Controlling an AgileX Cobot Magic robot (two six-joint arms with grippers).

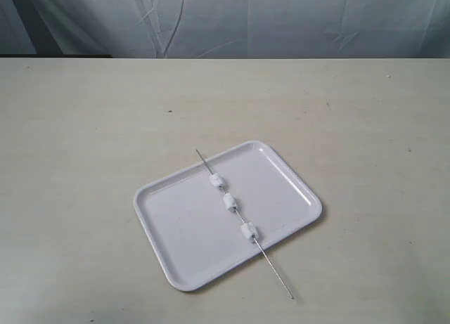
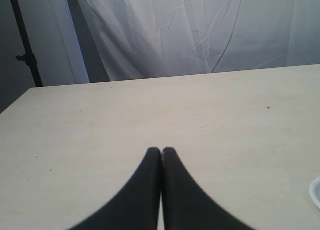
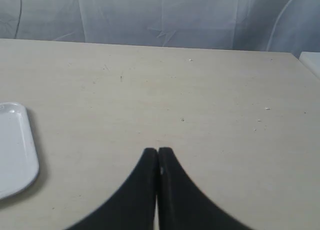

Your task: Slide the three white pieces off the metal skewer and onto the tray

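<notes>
While the tray [image 1: 183, 225] lies at an angle on the pale table [image 1: 84, 127], the skewer [image 1: 271, 264] rests slantwise across it. One end pokes just past the far rim, and the other runs well out beyond the near rim, over the table. Threaded on the skewer are the three white pieces [image 1: 230, 202], strung in a row with small gaps between them, all along the tray's middle; the nearest one sits close to the near rim. Neither arm shows in the exterior view. The left gripper [image 2: 161, 151] hangs above bare table with its two dark fingers pressed together and nothing between them, and only a sliver of the tray's edge [image 2: 316, 192] shows in its view. The right gripper [image 3: 158, 151] is likewise closed on nothing over open table, well apart from the tray's rounded corner [image 3: 15, 150]. A wrinkled pale cloth [image 1: 246, 22] hangs behind the table.
</notes>
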